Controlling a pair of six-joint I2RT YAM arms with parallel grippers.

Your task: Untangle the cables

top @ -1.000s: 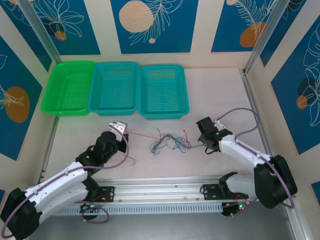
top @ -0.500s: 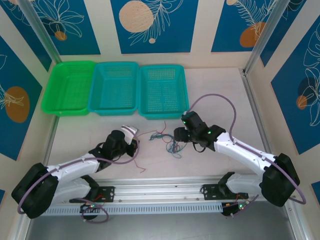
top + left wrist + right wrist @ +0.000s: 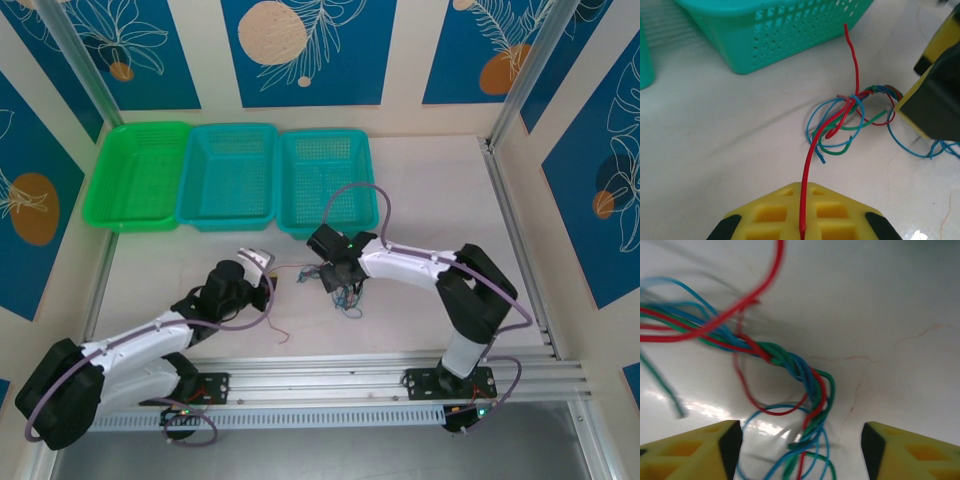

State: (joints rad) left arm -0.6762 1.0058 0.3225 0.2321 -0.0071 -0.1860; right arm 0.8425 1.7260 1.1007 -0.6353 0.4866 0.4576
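Left gripper [image 3: 802, 225] clenches a red wire [image 3: 810, 160] leading ahead; right gripper [image 3: 801, 452] stands open, twisted cables [image 3: 790, 360] lying between its fingers [image 3: 695, 450].

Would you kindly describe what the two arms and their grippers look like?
The left arm and right arm have white link shells between bulky black joint housings, with a thick purple cable looping along each. The left gripper and right gripper have yellow fingers moulded with square recesses and black trim.

Glossy white table [image 3: 880, 315], perforated plastic basket [image 3: 790, 30], smooth plastic-coated cables [image 3: 809, 374]
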